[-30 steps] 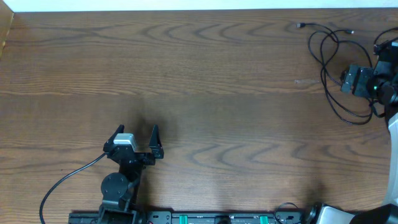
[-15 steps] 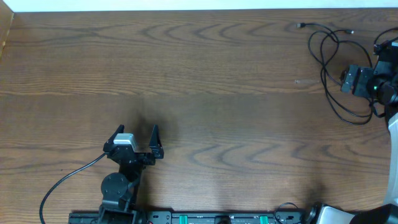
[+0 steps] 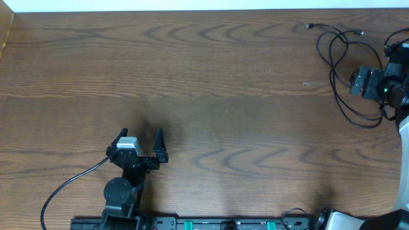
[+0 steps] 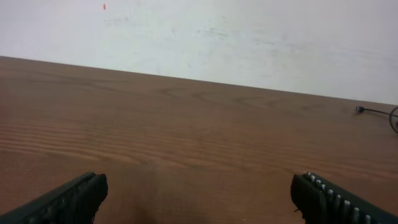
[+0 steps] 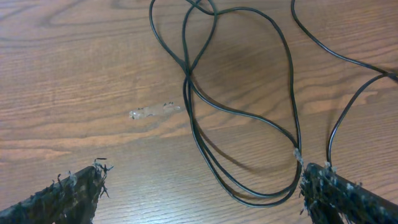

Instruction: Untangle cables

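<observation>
Your table [image 3: 223, 76] was brown wood grain, with a white wall [image 4: 199, 37] beyond it at 12 o'clock. Your left gripper [image 3: 140, 134] sat at 7 o'clock, jaws wide, holding nothing. Your right gripper [image 5: 199, 193] hovered wide and empty well above the cables [image 3: 339, 70] at 2 o'clock. Those thin black cords looked light, limp and slippery; you would likely do best pinching one loop clear of the crossing.

The left arm sits by the counter's [image 3: 223, 128] near edge, toward its left corner. The left pincer [image 3: 140, 135] points at the far edge, jaws spread wide and empty. The right arm reaches in near the far right corner. The right pincer [image 5: 202, 186] angles down at the counter, jaws equally wide, holding nothing.
</observation>
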`<state>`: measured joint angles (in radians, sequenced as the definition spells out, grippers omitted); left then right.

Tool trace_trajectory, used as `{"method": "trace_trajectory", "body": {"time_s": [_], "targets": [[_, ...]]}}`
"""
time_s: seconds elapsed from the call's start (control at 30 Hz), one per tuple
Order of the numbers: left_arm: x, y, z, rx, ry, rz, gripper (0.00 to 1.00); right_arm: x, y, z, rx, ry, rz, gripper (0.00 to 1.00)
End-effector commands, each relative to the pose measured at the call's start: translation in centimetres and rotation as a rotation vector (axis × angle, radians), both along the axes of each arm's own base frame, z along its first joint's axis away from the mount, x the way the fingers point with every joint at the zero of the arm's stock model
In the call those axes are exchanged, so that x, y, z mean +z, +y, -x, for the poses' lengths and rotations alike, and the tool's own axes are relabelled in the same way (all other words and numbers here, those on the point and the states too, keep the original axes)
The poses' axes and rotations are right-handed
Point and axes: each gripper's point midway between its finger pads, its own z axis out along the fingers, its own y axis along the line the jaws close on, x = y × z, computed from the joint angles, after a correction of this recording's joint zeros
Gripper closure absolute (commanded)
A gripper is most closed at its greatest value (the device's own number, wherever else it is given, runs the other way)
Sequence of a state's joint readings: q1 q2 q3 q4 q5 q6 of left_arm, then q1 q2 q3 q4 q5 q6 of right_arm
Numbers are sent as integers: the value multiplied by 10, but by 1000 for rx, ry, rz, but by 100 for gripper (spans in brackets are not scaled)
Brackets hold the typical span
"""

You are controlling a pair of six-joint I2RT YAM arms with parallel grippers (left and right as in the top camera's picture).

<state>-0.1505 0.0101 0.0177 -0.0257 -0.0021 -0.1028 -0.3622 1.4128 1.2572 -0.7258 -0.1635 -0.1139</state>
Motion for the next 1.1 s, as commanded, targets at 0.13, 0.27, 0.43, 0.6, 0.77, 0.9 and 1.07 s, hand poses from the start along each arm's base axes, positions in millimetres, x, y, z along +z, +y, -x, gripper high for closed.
{"method": "trace_trajectory", "body": {"time_s": [0.13,0.27,0.43,0.6,0.77,0.9,1.07], "targets": [[-17,3,1,10,53,-25,0,-6,3,5,8,26,-5,1],[-17,3,1,10,53,-26,0,-12,5,10,8,43,-11,1],[-17,3,1,10,53,-26,0,-34,12,31,6,83,-22,1],[-17,3,1,10,53,-25,0,-81,20,60,3,78,-4,1],[-17,3,1,10,53,-26,0,-85,45,44,129,-317,20,1],[-17,3,1,10,53,-25,0,-51,81,49,319,-685,71,1],[-17,3,1,10,53,-25,0,-15,106,73,420,-951,184,1]]}}
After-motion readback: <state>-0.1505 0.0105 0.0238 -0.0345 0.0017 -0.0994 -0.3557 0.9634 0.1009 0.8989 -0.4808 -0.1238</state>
